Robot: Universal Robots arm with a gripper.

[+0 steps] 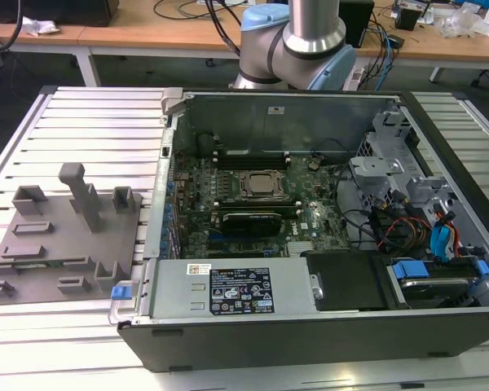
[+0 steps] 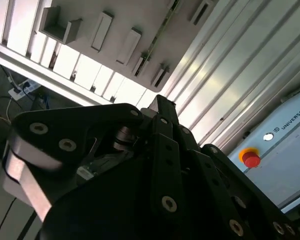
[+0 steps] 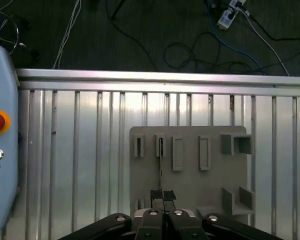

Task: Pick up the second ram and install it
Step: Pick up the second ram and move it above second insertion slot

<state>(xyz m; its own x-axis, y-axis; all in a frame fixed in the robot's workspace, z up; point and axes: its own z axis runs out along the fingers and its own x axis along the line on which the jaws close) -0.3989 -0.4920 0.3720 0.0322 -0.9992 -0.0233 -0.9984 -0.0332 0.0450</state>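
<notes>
While poised well above the slatted worktop point(image 3: 65, 150), seen at the exterior view's left: grey tray point(image 3: 190, 190). Found second ram point(image 3: 161, 167) standing on edge in a tray slot, in line with the end effector point(image 3: 162, 194) in the first wrist view. Fingertips pressed together, holding nothing. Judged step: approach for pick-up, no grasp yet. Calls for spreading the fingers and squaring them across the thin board. Toward the exterior view's right: open computer case point(image 1: 310, 346), motherboard point(image 1: 318, 220) exposed.
</notes>
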